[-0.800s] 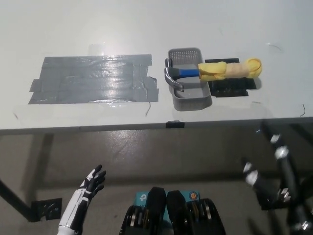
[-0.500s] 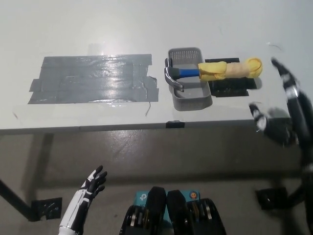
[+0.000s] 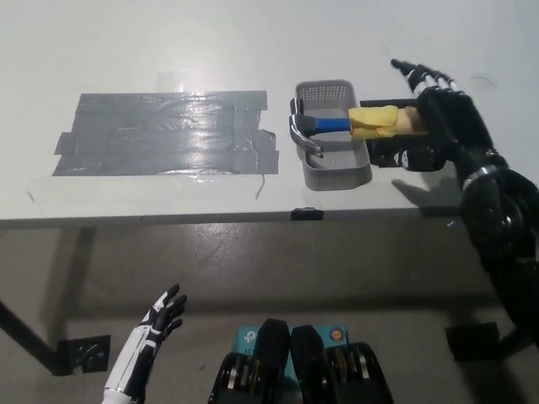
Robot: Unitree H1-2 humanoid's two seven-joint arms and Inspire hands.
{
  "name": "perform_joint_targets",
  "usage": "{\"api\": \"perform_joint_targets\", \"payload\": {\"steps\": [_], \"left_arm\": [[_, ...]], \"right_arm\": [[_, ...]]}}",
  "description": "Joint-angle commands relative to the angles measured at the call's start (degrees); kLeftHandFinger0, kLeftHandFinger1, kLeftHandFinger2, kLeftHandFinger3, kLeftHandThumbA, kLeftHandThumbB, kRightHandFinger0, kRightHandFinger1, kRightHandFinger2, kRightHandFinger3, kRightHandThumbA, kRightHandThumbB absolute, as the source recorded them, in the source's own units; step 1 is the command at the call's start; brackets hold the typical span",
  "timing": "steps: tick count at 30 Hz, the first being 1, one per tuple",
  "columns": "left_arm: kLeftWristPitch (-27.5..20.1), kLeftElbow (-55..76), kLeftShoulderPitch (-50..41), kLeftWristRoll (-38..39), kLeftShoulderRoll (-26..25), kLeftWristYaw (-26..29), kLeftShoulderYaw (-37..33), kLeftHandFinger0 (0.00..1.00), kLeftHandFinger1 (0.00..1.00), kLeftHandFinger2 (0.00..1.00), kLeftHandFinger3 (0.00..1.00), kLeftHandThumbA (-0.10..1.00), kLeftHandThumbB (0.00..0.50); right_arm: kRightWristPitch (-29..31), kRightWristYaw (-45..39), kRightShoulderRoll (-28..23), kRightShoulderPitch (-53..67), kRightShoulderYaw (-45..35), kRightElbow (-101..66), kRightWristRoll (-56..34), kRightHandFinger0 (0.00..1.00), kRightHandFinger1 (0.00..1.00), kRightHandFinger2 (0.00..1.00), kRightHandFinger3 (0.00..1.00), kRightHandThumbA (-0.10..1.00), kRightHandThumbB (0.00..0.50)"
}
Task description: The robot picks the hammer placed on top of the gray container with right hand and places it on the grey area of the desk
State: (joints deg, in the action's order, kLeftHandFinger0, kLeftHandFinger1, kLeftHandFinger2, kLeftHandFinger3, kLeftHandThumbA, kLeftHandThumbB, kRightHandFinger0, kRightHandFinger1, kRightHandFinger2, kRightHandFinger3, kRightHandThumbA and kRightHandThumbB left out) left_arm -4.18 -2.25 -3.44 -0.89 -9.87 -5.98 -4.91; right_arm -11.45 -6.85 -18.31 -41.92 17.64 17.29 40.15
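One hammer (image 3: pixel 349 124) lies across the gray container (image 3: pixel 333 158), steel head just past the container's left rim, blue neck over the basin, yellow grip running out past its right rim. Black right hand (image 3: pixel 440 118) sits over the far end of that grip, right of the container, fingers spread wide and pointing away from the robot, holding nothing. Whether the palm touches the handle can't be told; the hand hides the handle's end. A black pad (image 3: pixel 389 153) shows just right of the container, partly under the hand.

Step in hand, as I read it: reach and pre-grasp, no pick yet. Hammer not lifted.

Next move probably calls for lowering the palm onto the yellow grip, closing the fingers round it, lifting clear of the container's rim, then carrying it left to the grey tape patch (image 3: pixel 164 133), which lies left of the container, close to it, on the white desk (image 3: pixel 126 42).

White left hand (image 3: pixel 160 313) rests well below the container, under the desk edge, fingers apart, empty.
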Motion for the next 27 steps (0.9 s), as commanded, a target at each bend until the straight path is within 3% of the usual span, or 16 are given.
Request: {"api": "perform_joint_targets", "payload": {"steps": [1, 8, 18, 22, 27], "left_arm": [[-1.7, 1.7, 0.7, 0.3, -0.3, -1.3, -0.1, 1.00, 1.00, 1.00, 1.00, 1.00, 0.129], [-0.3, 2.5, 1.1, -0.1, -0.5, -1.2, -0.2, 1.00, 1.00, 1.00, 1.00, 1.00, 0.145], [-0.8, 2.2, 1.1, -0.6, -0.6, -0.9, -0.5, 1.00, 1.00, 1.00, 1.00, 1.00, 0.147], [0.2, 2.5, 1.3, -0.8, -0.6, -0.9, -0.5, 1.00, 1.00, 1.00, 1.00, 1.00, 0.214], [-0.4, 2.3, 1.5, -0.9, -0.7, -1.1, -0.6, 1.00, 1.00, 1.00, 1.00, 1.00, 0.217]], "right_arm": [[-4.0, -4.7, -1.3, -5.3, 1.9, 1.8, 2.4, 1.00, 1.00, 1.00, 1.00, 1.00, 0.467], [-4.2, -6.4, -0.9, -9.8, 4.4, 7.5, 2.3, 1.00, 1.00, 1.00, 1.00, 1.00, 0.500], [-5.0, -4.4, 0.8, -12.1, 5.6, 11.6, 2.9, 1.00, 1.00, 1.00, 1.00, 1.00, 0.455], [-5.6, -4.0, 1.6, -13.2, 6.0, 13.6, 3.1, 1.00, 1.00, 1.00, 1.00, 1.00, 0.452], [-4.3, -2.3, 2.5, -13.6, 5.9, 16.1, 2.6, 1.00, 1.00, 1.00, 1.00, 1.00, 0.462]]}}
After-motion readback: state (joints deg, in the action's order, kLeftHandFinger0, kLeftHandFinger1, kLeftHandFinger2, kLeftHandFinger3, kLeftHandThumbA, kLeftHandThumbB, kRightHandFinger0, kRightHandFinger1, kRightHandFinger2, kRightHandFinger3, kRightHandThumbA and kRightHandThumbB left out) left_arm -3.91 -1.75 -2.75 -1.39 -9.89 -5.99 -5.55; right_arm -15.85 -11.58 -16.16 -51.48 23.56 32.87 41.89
